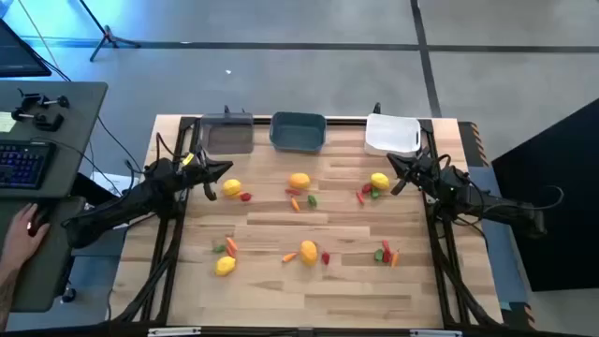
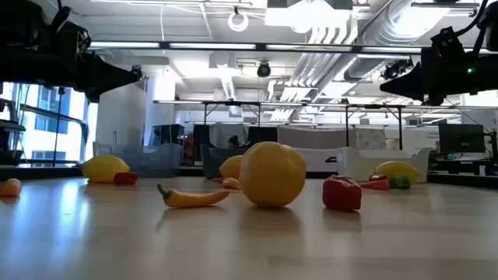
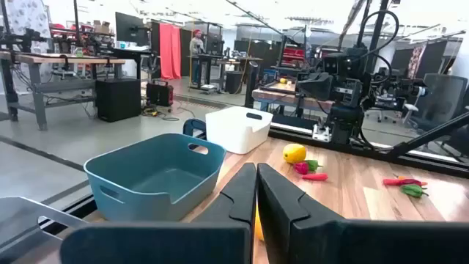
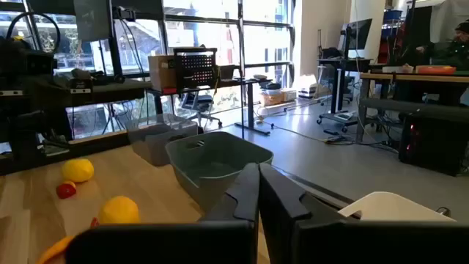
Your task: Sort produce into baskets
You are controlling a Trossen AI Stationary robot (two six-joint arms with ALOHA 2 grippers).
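Observation:
Three baskets stand in a row at the table's far edge: clear-grey (image 1: pixel 227 134), teal-blue (image 1: pixel 298 130) and white (image 1: pixel 391 134). The produce lies loose on the wood. There are yellow lemons at the far left (image 1: pixel 231 187), far right (image 1: pixel 379 181) and near left, and oranges at the far middle and near middle (image 1: pixel 308 251) (image 2: pixel 272 173), with small carrots (image 2: pixel 193 197) and red and green bits beside them. My left gripper (image 1: pixel 221 169) (image 3: pixel 256 192) is shut and empty, above the table next to the far-left lemon. My right gripper (image 1: pixel 397 176) (image 4: pixel 258 192) is shut and empty, next to the far-right lemon.
A desk with a keyboard (image 1: pixel 23 161) stands left of the table, and a person's hand (image 1: pixel 21 232) rests on it. Bare wood shows along the table's near edge (image 1: pixel 309 304). Dark arm frames run along both side edges.

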